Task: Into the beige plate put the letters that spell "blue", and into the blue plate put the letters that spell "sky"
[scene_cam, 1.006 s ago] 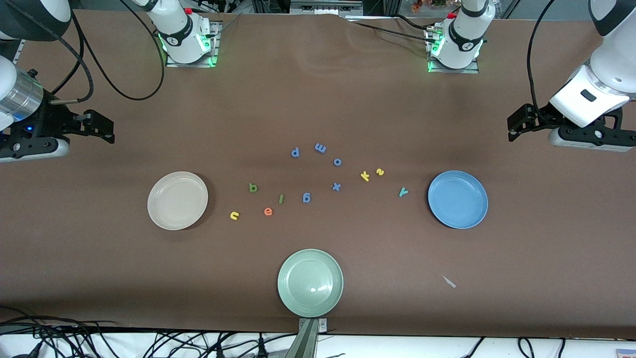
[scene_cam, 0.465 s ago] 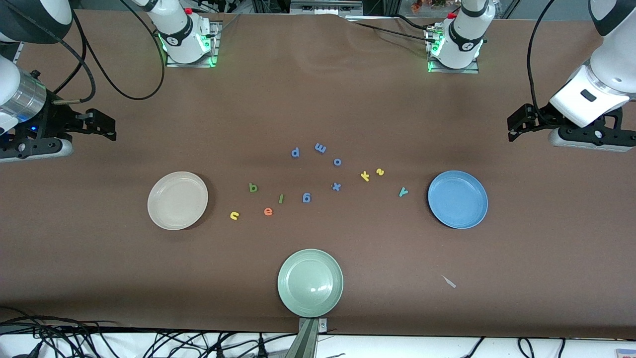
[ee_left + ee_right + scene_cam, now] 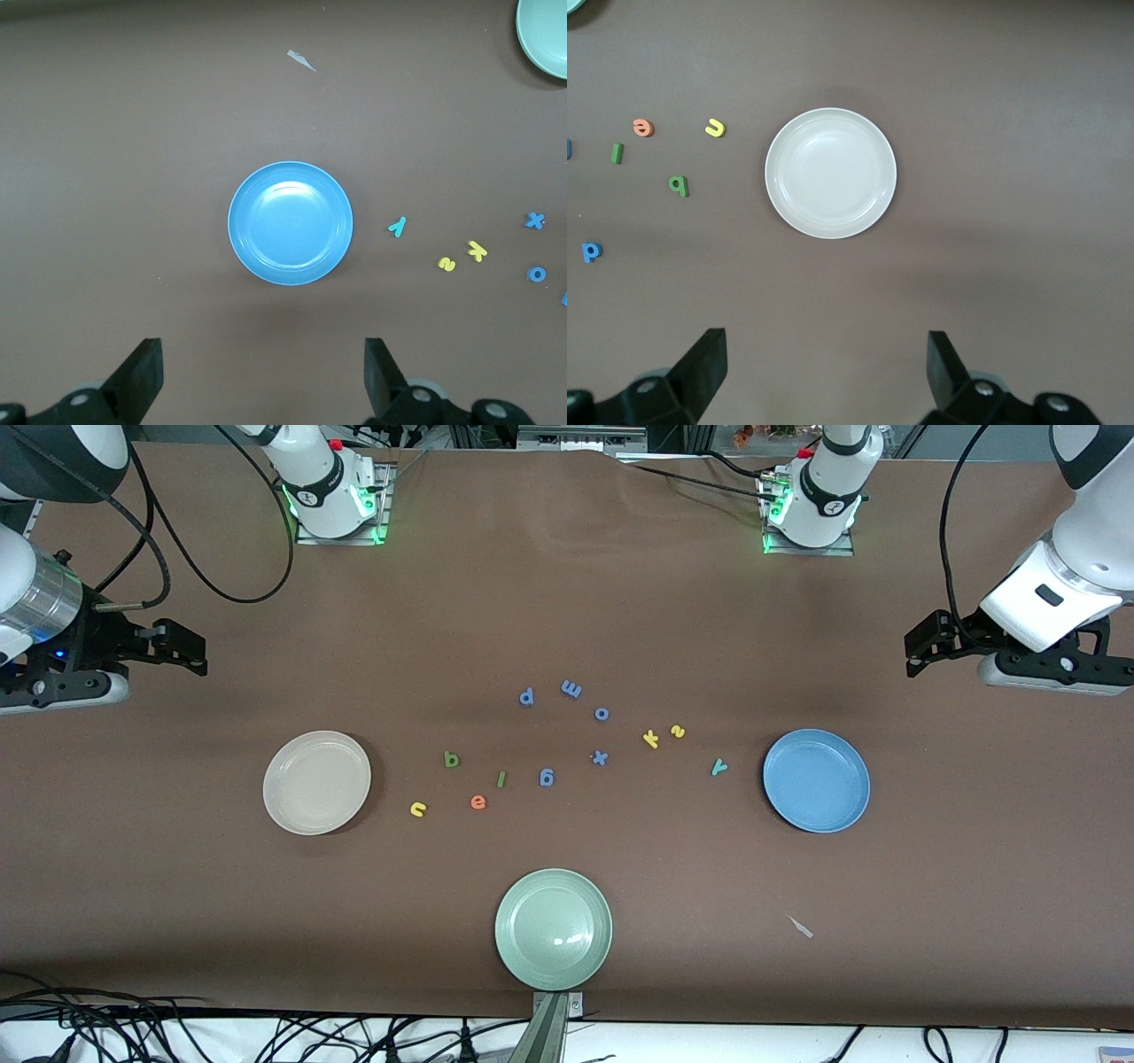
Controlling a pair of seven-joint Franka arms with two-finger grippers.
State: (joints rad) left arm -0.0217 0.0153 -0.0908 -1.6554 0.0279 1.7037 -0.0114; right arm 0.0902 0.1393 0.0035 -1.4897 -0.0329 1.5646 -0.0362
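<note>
Letters for "blue" (image 3: 452,760): flat on table beside empty beige plate (image 3: 316,782). Letters for "sky" (image 3: 678,732): near empty blue plate (image 3: 816,780). Risk: small and thin, easily slipped or mistaken for blue letters (image 3: 547,778). Left gripper (image 3: 921,651), right gripper (image 3: 182,651): spread wide, empty, waiting at table ends.

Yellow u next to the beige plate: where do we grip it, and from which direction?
Come straight down from above: the yellow u lies flat on the table, too thin for a side approach. Close the fingers across its two legs, from the outside. It lies apart from the orange e and the beige plate, so open fingers should fit.
</note>
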